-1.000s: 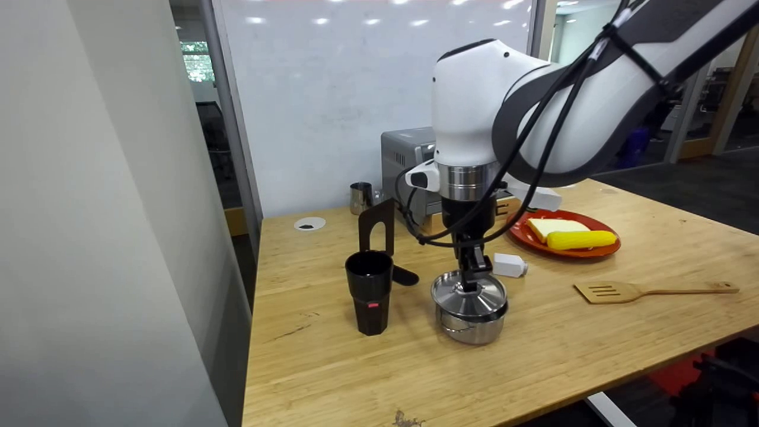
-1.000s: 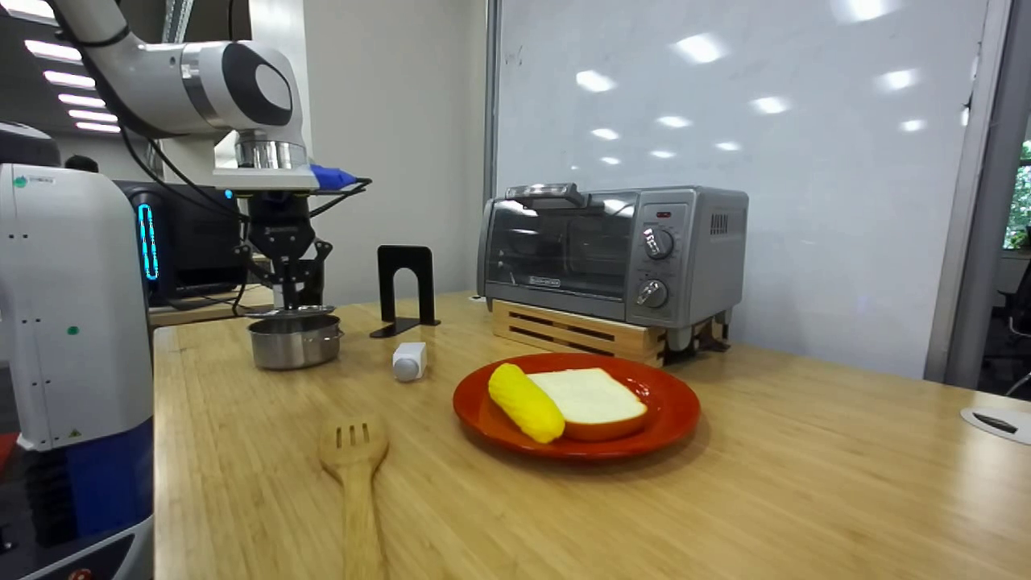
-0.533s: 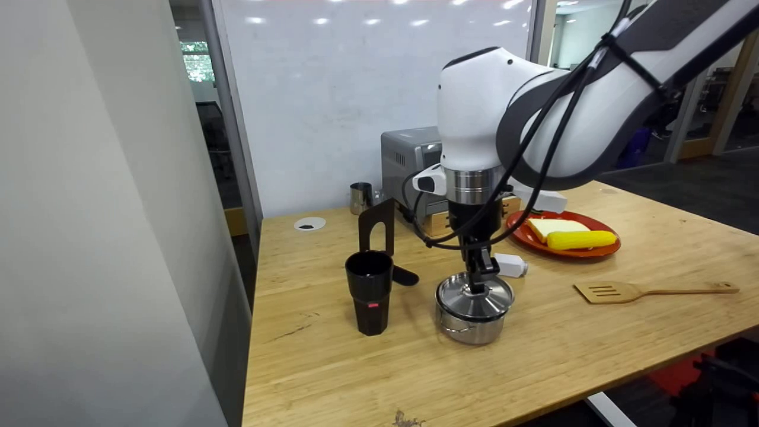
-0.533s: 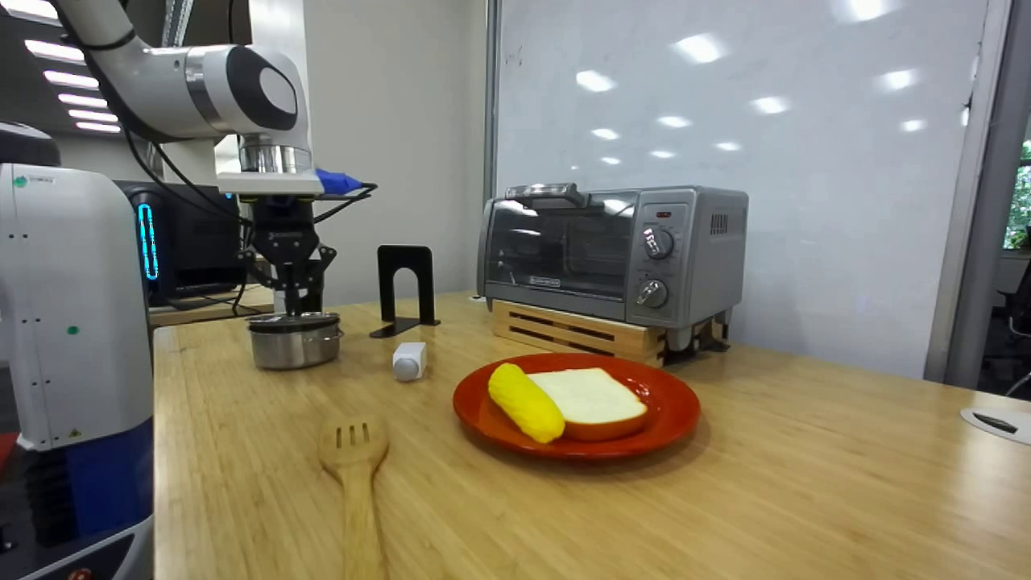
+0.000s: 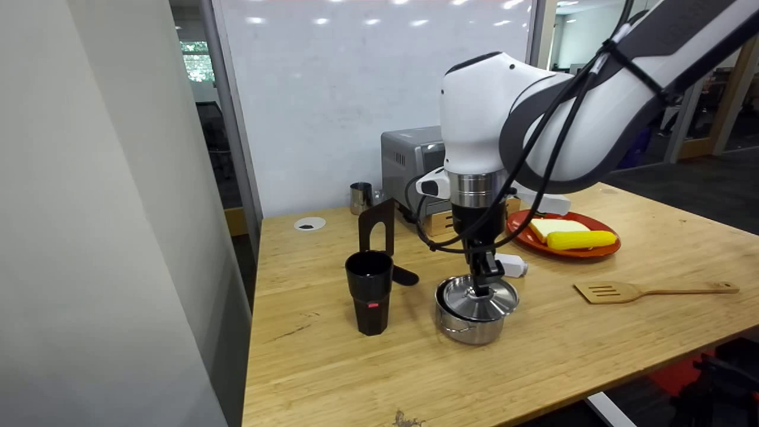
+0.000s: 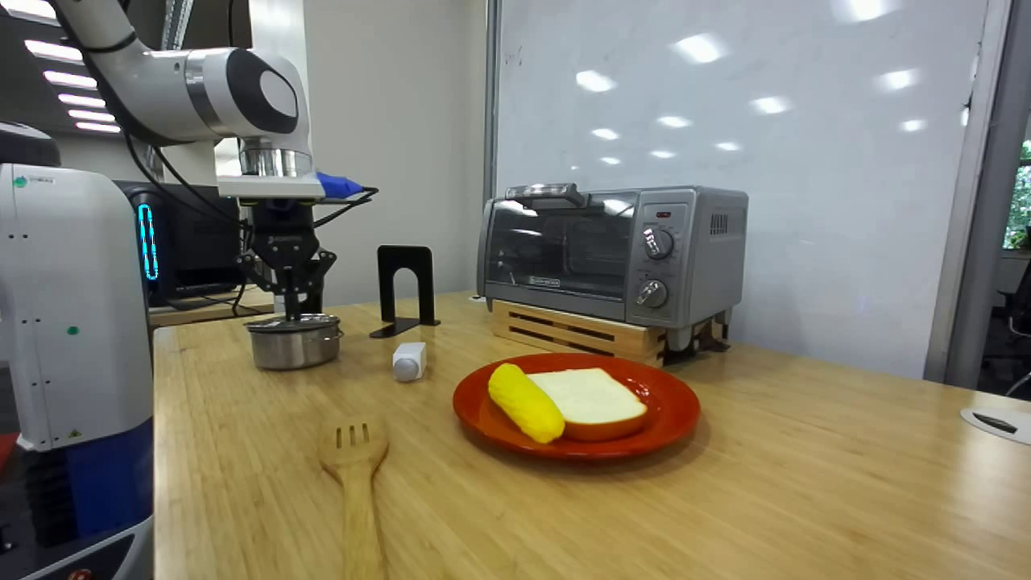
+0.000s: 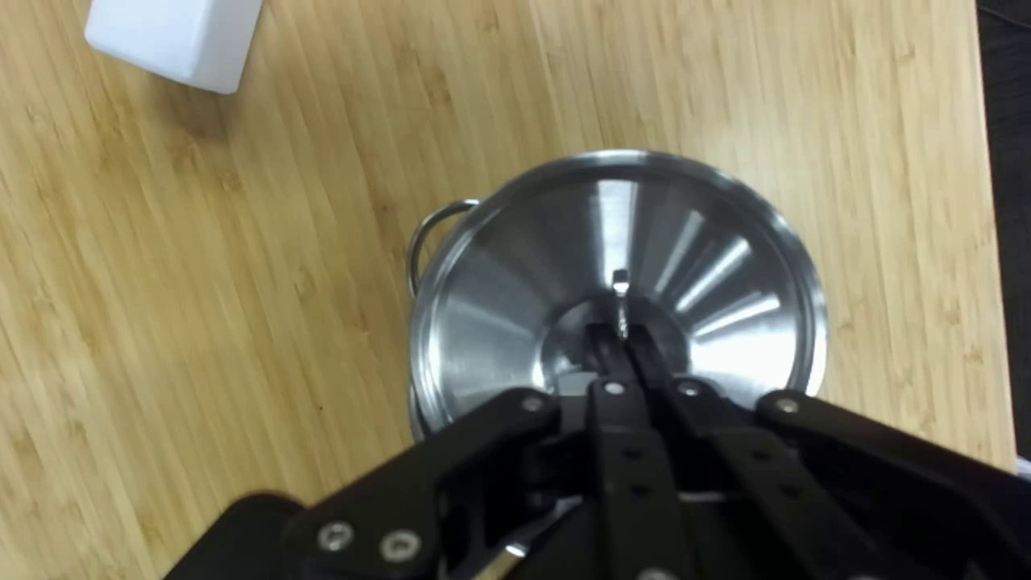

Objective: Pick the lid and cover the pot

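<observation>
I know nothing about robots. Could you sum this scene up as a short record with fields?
Robot's gripper: closed on the handle of the lid
Lid position: over the steel pot, off-centre
Pot opening: partly uncovered, a dark crescent showing
Lid resting on rim: cannot tell
Cup: black, upright, beside the pot, not touching
Plate: red, holding bread and yellow corn
Spatula: wooden, flat on the table
Appliance: grey toaster oven

The shiny round metal lid point(image 5: 481, 309), gripped at its central handle, is held off-centre over the low, upright stainless-steel pot point(image 5: 473, 334), by which a thin wire handle is borne and whose rim is overhung on one side, uncovered opposite.
</observation>
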